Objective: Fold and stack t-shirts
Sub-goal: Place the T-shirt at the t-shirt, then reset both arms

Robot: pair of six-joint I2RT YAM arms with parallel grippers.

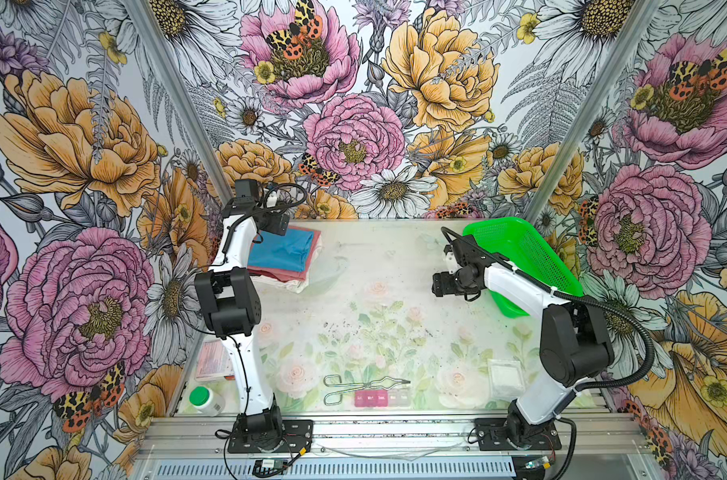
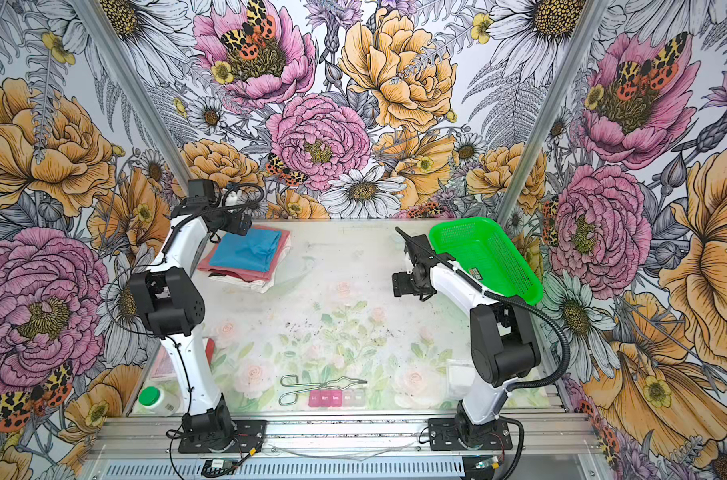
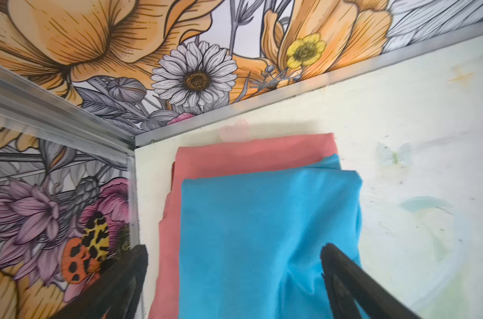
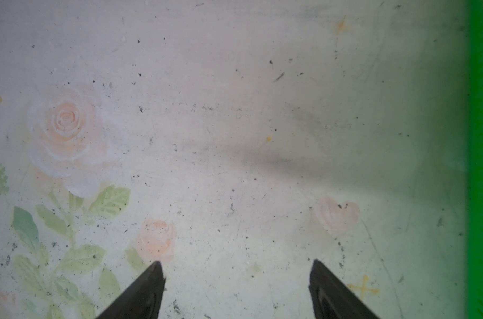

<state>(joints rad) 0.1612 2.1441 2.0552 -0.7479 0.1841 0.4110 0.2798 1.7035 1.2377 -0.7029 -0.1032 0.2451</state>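
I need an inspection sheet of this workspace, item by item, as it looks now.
Surface: table, faded rose print, dark specks.
Job's things: folded stack in the far corner by the left arm; blue t-shirt on top, pink t-shirt beneath, white fabric lowest.
Clutter: green basket, tongs, pill organizer, gauze square, green-capped bottle.
Grippers: left gripper open above the blue t-shirt; right gripper open over bare table.
Cables: corrugated cable along the right arm, away from the stack.
Surroundings: floral walls, aluminium rail in front.
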